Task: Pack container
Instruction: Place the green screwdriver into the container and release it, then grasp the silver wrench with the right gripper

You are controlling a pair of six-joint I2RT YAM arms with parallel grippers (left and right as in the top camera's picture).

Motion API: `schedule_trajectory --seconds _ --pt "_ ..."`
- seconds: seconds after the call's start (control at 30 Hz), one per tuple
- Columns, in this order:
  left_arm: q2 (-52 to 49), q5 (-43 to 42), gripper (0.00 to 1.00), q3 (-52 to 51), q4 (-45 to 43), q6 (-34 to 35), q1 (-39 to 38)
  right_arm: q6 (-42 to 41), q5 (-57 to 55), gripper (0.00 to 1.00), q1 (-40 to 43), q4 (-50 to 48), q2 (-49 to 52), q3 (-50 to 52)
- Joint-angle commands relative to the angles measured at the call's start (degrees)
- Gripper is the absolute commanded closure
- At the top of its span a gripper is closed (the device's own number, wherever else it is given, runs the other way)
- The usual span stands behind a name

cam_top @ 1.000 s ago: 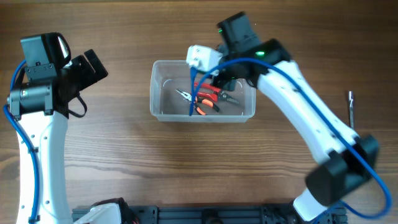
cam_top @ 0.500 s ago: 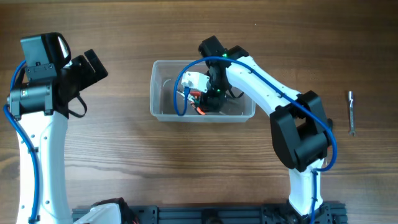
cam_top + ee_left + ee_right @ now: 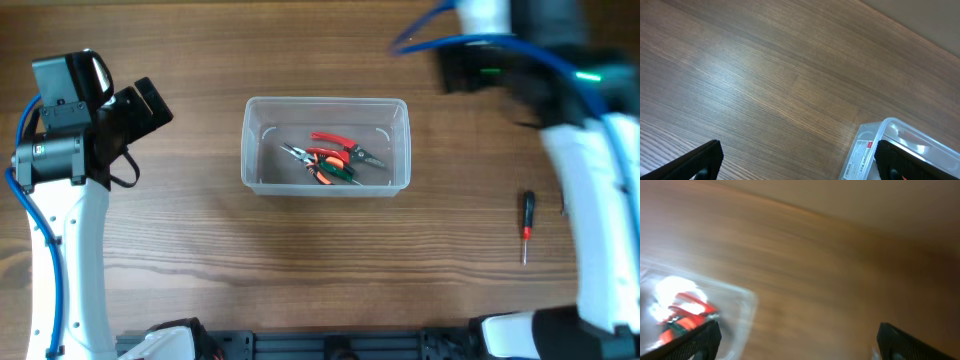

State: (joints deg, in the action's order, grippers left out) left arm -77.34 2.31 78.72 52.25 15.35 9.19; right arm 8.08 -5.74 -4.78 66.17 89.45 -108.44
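The container (image 3: pixel 325 182), a clear plastic tub, stands mid-table with red-handled pliers (image 3: pixel 335 141) and orange- and green-handled pliers (image 3: pixel 325 170) lying inside. My left gripper (image 3: pixel 150 108) hovers left of it, open and empty. In the left wrist view, the left gripper (image 3: pixel 800 162) shows bare wood between its jaws and the container's corner (image 3: pixel 875 142) by its right finger. My right arm (image 3: pixel 585 170) is a blur at the upper right. The right gripper (image 3: pixel 800 345) is open and empty over wood, with the container (image 3: pixel 742 312) at its left finger.
A red-and-black-handled screwdriver (image 3: pixel 526 222) lies on the table to the right of the container, beside the right arm. The left arm's base and blue cable (image 3: pixel 45 250) run down the left edge.
The right gripper opened inside the container, then pulled out and swung up and to the right, now blurred. The pliers stay in the container. The left arm has not moved.
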Motion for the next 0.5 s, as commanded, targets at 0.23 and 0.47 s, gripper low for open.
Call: schedule_trajectory --seconds 0.23,0.47 --pt "0.4 0.4 0.00 0.5 -0.3 -0.1 0.4 3.7 1.5 0.00 36.9 0.5 4.6 13.3" --pt "0.4 0.4 0.00 0.5 -0.5 -0.1 0.4 8.6 8.0 0.00 39.5 -12.8 13.2 33.1"
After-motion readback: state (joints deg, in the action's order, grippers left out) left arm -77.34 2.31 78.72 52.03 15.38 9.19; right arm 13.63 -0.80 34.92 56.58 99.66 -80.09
